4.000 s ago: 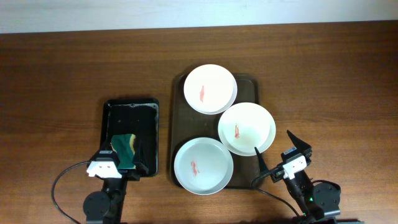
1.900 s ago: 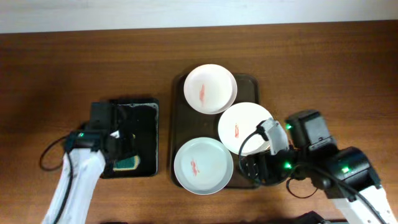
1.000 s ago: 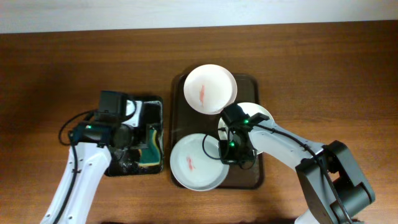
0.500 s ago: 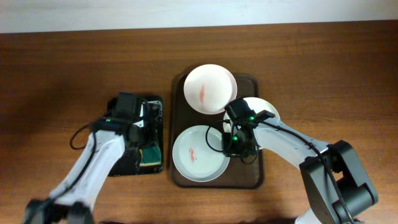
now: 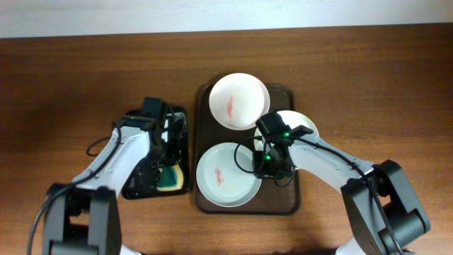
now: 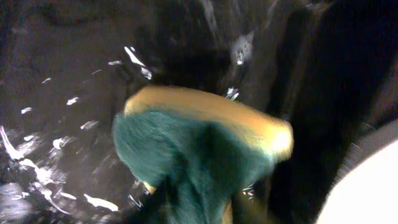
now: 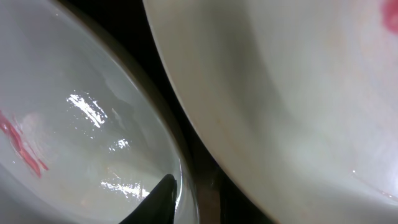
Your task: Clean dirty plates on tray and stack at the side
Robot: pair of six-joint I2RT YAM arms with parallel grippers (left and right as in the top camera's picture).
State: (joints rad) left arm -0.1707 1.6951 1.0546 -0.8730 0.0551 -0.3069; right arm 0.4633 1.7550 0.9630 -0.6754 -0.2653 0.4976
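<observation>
Zero plates wiped, zero stacked. All three plates are on the tray (image 5: 203,131): far plate (image 5: 241,95) at its back end, middle plate (image 5: 303,126) overhanging its right rim, near plate (image 5: 225,185) at its front end. Each shows a red smear (image 5: 219,177); the middle one's is visible only in the right wrist view. No plate sits on the table beside the tray.

The right gripper (image 5: 263,167) is down inside the tray, between the near and middle plates. One fingertip (image 7: 158,198) is at the near plate's rim; can't tell if it's clamped.

The left gripper (image 5: 161,154) is over the black tray (image 5: 136,184) just left of the tray, with the sponge (image 6: 199,149) between its fingers.

My read: this is the setup for the first wipe. All three wipes and the whole stack are left.
</observation>
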